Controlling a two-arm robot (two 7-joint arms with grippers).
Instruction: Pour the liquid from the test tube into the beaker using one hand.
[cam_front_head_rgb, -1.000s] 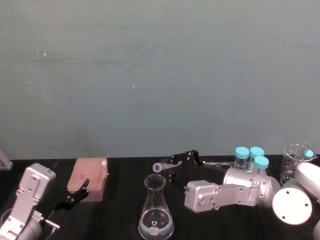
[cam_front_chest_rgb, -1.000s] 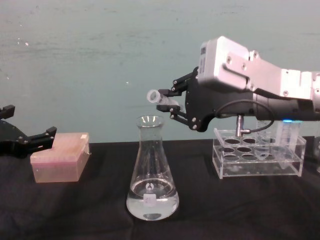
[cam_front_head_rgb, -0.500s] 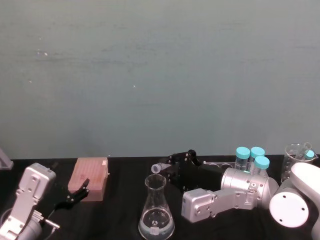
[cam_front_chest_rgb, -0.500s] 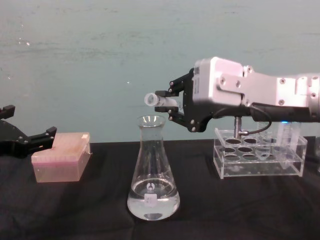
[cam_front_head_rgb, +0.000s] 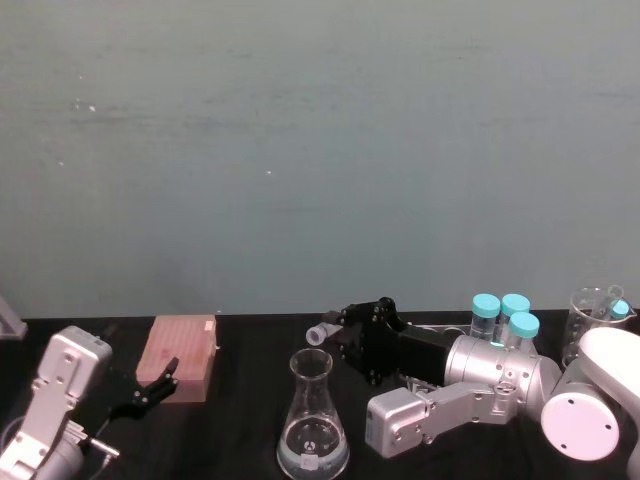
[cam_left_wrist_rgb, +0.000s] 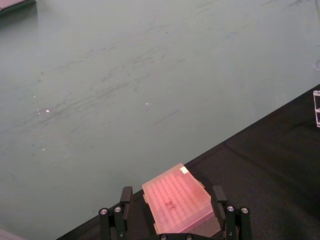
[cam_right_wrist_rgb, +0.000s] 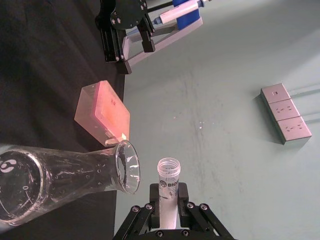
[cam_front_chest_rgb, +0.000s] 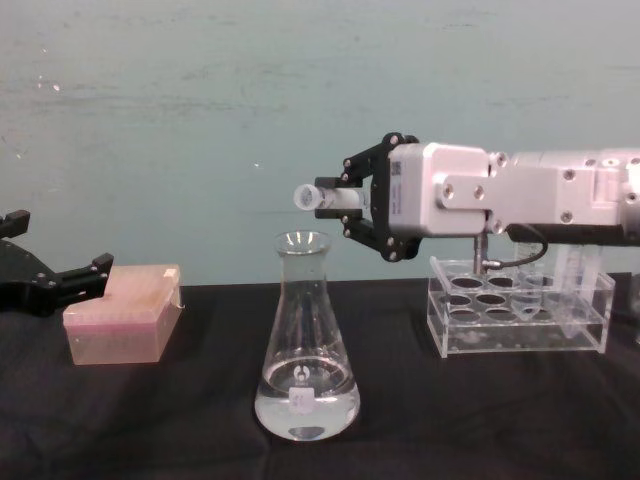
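Observation:
The beaker (cam_front_chest_rgb: 306, 350) stands upright on the black table, with clear liquid (cam_front_chest_rgb: 305, 408) pooled in its wide base. My right gripper (cam_front_chest_rgb: 352, 200) is shut on the test tube (cam_front_chest_rgb: 322, 197), which lies about level just above the beaker's mouth, its open rim pointing left. From above, the test tube (cam_front_head_rgb: 322, 332) sits behind the beaker (cam_front_head_rgb: 313, 420), held by my right gripper (cam_front_head_rgb: 345, 335). In the right wrist view the test tube (cam_right_wrist_rgb: 169, 184) sits between the fingers beside the beaker (cam_right_wrist_rgb: 65, 175) neck. I cannot tell whether liquid is inside the tube. My left gripper (cam_front_chest_rgb: 40, 285) rests open at the far left.
A pink tip box (cam_front_chest_rgb: 122, 312) lies left of the beaker, just beyond my left gripper (cam_left_wrist_rgb: 172, 194). A clear acrylic rack (cam_front_chest_rgb: 515, 315) stands to the right, with teal-capped tubes (cam_front_head_rgb: 505, 315) and another glass vessel (cam_front_head_rgb: 590, 318) nearby. A green wall backs the table.
My right wrist has rolled, bringing the test tube from a mouth-up slant down to about level over the beaker's mouth. The left arm has not moved.

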